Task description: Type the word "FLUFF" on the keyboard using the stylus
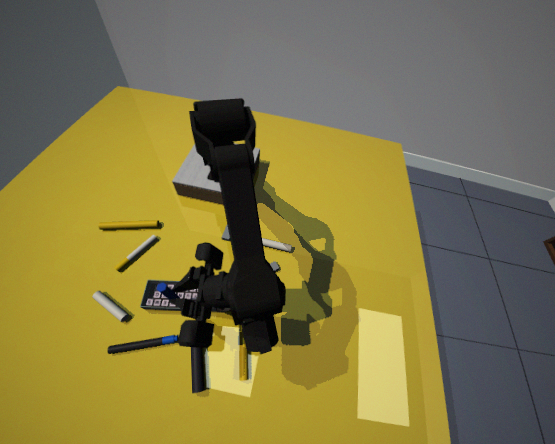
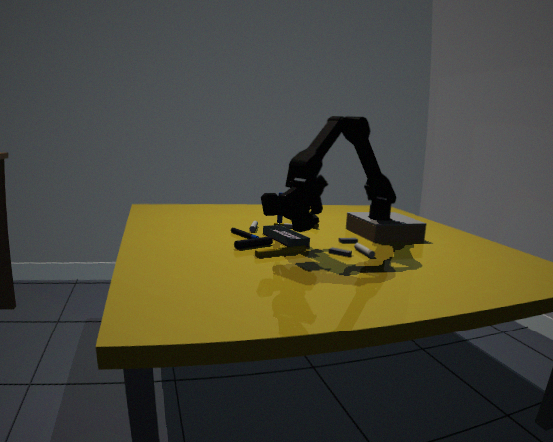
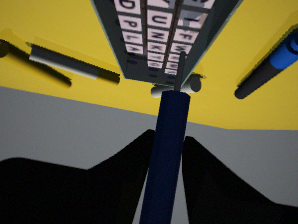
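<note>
My gripper (image 1: 174, 291) (image 2: 281, 206) (image 3: 168, 139) is shut on the dark blue stylus (image 1: 162, 287) (image 2: 280, 218) (image 3: 171, 155), which stands nearly upright with its thin grey tip down. The dark keyboard (image 1: 149, 289) (image 2: 301, 240) (image 3: 137, 70) with pale keys lies under the gripper. In the wrist view the tip appears over the right-hand key column, by the key that looks like W, with F just beyond it. I cannot tell whether the tip touches a key. The arm hides part of the keyboard in the top view.
A yellow stick (image 1: 128, 225), a white and yellow stick (image 1: 137, 253) and a white stick (image 1: 112, 306) lie left of the keyboard. A black pen with a blue band (image 1: 138, 345) (image 3: 254, 80), a black stick (image 1: 198, 370) and another yellow stick (image 1: 244, 362) lie beyond its near side.
</note>
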Robot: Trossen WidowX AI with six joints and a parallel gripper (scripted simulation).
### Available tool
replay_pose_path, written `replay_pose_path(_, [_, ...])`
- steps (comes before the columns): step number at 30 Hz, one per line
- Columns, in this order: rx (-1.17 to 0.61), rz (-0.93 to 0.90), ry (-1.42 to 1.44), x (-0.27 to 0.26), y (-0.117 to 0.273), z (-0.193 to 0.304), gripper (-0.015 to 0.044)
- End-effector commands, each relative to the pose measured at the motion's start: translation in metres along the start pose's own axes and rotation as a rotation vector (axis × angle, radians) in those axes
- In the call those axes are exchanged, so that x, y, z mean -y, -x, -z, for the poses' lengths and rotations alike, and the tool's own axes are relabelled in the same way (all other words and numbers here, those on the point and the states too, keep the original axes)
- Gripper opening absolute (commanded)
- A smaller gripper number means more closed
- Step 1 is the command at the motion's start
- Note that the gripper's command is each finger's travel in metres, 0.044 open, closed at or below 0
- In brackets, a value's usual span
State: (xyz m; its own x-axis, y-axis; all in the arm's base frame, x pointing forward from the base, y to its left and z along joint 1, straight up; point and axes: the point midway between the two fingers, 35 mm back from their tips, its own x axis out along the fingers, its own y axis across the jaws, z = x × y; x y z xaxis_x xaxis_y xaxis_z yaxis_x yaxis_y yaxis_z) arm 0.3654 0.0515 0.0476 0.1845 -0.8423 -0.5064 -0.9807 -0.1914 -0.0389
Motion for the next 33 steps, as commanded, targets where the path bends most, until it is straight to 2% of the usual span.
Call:
replay_pose_path(1, [-0.005, -0.001, 0.011, -0.0007, -0.0021, -0.0028, 0.0081])
replay_pose_path(33, [-0.005, -0.001, 0.011, -0.0009, -0.0077, -0.0124, 0.0081])
